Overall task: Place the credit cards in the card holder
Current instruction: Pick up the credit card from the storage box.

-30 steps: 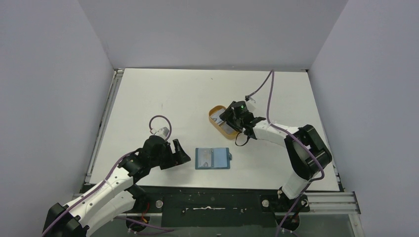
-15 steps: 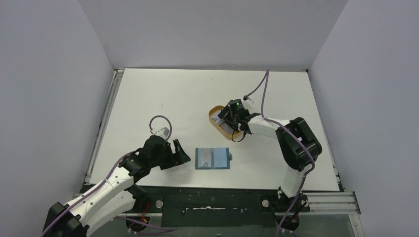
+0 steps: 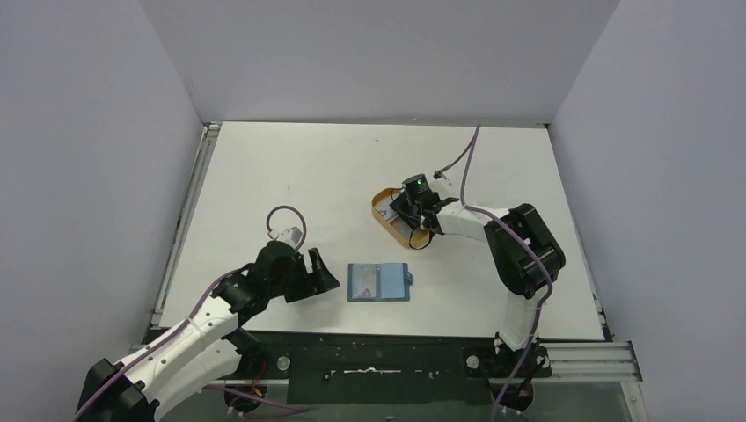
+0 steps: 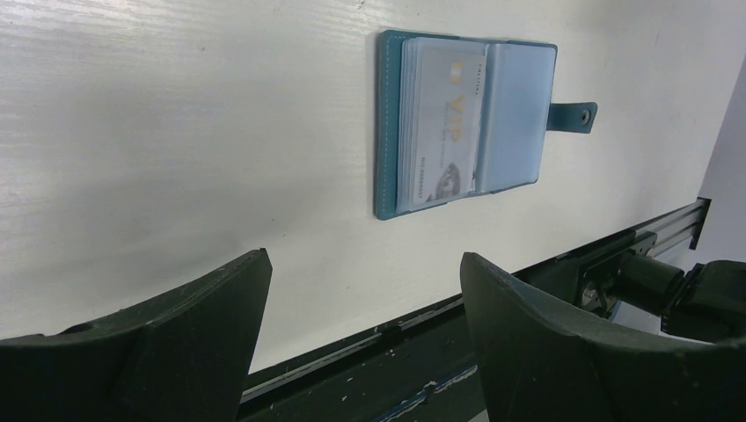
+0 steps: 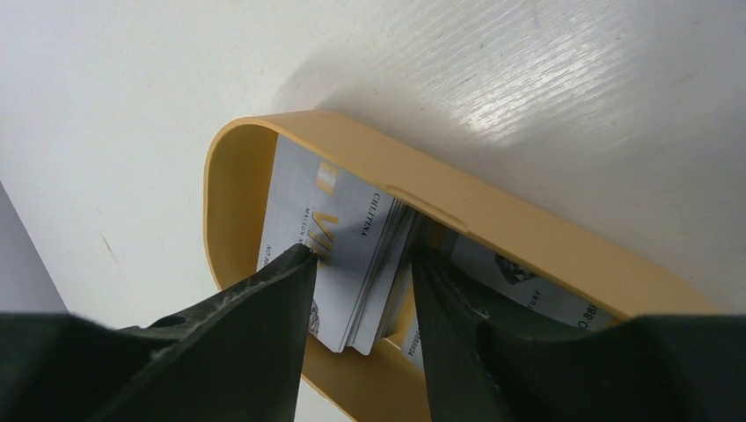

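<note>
Several silvery credit cards (image 5: 343, 211), in an orange-tan oval tray (image 5: 528, 242), are being straddled by right gripper (image 5: 362, 255) jaws, hold unclear; left gripper (image 4: 362, 264) jaws gaping empty. Next, probably: carrying one to the teal folding card holder (image 4: 519, 114).

- Your top view looks steeply down from high behind the 6 o'clock edge of the worktop (image 3: 290, 176), covering all of it.
- Your left wrist view looks down at a slant, with the card holder (image 4: 466, 123) near at 1 o'clock.
- Your right wrist view hangs close over the tray (image 5: 528, 233).
- The top view shares both spots.
</note>
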Controlling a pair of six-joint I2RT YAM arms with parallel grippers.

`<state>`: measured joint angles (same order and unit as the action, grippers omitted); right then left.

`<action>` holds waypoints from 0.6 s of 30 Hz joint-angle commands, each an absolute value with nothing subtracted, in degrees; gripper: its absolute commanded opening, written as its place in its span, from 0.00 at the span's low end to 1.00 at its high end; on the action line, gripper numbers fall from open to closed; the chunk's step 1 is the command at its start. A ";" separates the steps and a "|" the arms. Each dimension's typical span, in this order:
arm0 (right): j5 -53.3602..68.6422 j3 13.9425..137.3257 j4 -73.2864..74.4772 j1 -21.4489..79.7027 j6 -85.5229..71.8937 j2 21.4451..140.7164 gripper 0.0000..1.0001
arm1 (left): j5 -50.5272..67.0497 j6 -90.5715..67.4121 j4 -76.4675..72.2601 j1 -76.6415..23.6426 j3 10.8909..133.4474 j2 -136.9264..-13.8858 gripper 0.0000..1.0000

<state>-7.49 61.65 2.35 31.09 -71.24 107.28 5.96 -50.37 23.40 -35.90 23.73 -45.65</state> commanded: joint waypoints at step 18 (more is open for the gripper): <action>-9.03 54.76 0.44 30.69 -71.64 103.22 0.23 | 5.46 -50.08 22.37 -35.68 24.70 -45.35 0.77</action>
